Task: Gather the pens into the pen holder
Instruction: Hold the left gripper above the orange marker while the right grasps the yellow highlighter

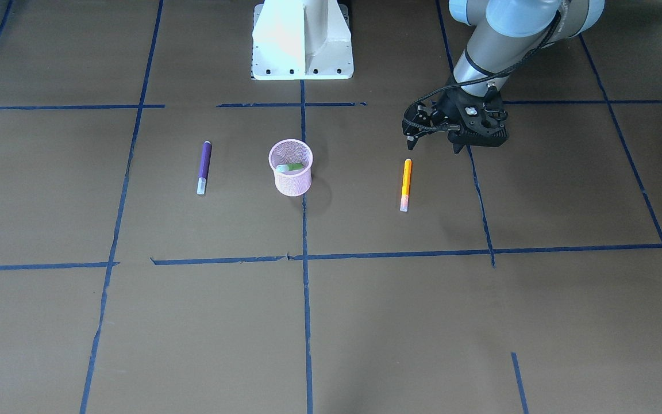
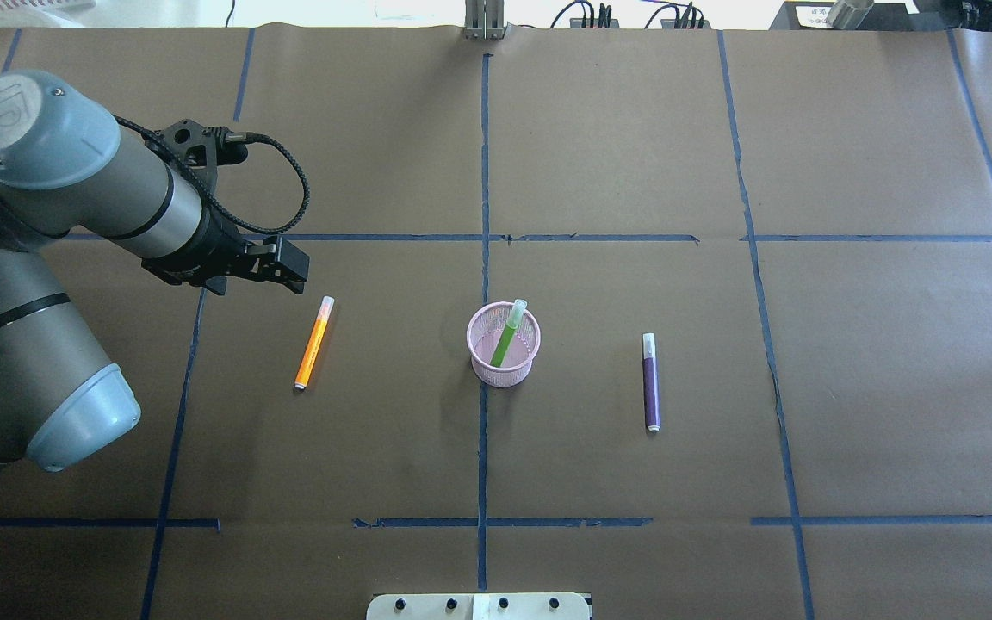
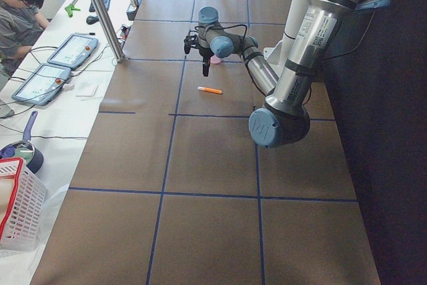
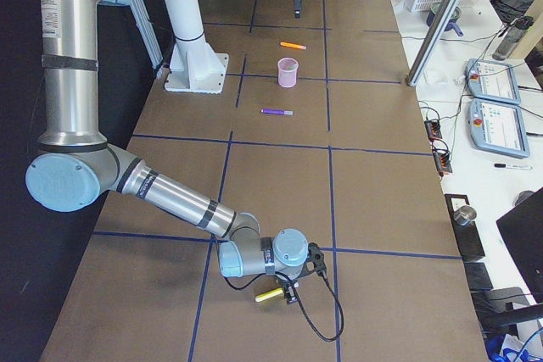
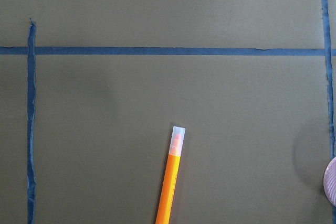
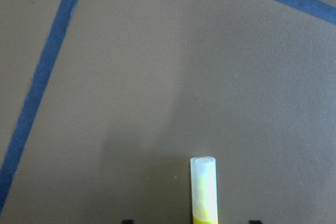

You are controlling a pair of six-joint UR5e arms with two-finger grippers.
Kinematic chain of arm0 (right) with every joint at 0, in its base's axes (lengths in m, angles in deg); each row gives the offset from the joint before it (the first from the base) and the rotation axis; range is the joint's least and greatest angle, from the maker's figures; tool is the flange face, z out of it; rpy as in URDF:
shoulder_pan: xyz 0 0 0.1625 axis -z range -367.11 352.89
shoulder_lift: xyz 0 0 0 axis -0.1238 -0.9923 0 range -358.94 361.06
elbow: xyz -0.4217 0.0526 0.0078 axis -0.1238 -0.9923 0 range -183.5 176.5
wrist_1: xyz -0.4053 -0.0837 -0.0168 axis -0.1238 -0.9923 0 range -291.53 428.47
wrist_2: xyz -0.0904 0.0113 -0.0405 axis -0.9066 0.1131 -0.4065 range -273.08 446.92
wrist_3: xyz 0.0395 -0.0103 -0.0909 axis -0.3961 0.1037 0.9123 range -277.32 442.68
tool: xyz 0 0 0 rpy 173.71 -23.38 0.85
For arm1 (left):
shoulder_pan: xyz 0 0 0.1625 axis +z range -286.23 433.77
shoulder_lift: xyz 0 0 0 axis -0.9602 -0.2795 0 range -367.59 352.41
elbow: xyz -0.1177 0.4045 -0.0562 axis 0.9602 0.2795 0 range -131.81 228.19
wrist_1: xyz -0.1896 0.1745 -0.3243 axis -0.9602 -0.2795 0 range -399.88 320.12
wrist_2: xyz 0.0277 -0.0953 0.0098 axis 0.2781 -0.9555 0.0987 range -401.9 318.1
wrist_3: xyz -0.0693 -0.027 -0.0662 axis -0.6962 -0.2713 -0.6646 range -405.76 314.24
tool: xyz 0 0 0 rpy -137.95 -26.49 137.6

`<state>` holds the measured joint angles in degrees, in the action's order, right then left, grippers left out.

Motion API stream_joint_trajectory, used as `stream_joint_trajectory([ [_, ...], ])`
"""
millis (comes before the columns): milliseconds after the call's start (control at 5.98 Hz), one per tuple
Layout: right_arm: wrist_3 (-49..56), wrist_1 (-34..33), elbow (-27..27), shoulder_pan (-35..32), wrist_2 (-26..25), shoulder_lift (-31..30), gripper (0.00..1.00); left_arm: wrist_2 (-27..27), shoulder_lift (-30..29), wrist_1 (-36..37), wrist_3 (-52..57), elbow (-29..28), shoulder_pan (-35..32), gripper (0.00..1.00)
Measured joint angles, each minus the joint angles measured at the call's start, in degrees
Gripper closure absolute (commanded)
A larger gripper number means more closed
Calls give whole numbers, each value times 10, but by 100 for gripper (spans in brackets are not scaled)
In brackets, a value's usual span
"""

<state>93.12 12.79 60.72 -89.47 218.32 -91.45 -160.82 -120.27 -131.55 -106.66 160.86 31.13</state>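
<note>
The pink mesh pen holder (image 1: pixel 292 178) (image 2: pixel 503 366) stands mid-table with a green pen (image 2: pixel 509 334) leaning inside it. An orange pen (image 1: pixel 405 184) (image 2: pixel 313 343) (image 5: pixel 170 182) lies on the robot's left of the cup. A purple pen (image 1: pixel 204 167) (image 2: pixel 650 383) lies on its right. My left gripper (image 1: pixel 433 148) (image 2: pixel 289 274) hovers open and empty just beyond the orange pen's capped end. My right gripper (image 4: pixel 293 297) is low at the table's far right end. Its open tips stand on either side of a yellow pen (image 4: pixel 270 295) (image 6: pixel 203 190) without touching it.
The robot's white base (image 1: pixel 302 46) stands behind the cup. Blue tape lines (image 2: pixel 483 430) cross the brown table cover. A side bench with tablets (image 3: pixel 67 51), a seated person (image 3: pixel 20 11) and a white basket (image 3: pixel 17 211) runs along the far edge.
</note>
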Motion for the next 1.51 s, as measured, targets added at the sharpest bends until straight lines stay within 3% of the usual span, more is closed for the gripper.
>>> stream_joint_trajectory([
  [502,1,0,-6,0,-5,0,29,0,0,0,0,1,-1,0],
  [1004,0,0,-9,0,-21,0,45,0,1,0,0,1,-1,0],
  [1506,-1,0,-13,0,-22,1,47,0,0,0,0,1,-1,0],
])
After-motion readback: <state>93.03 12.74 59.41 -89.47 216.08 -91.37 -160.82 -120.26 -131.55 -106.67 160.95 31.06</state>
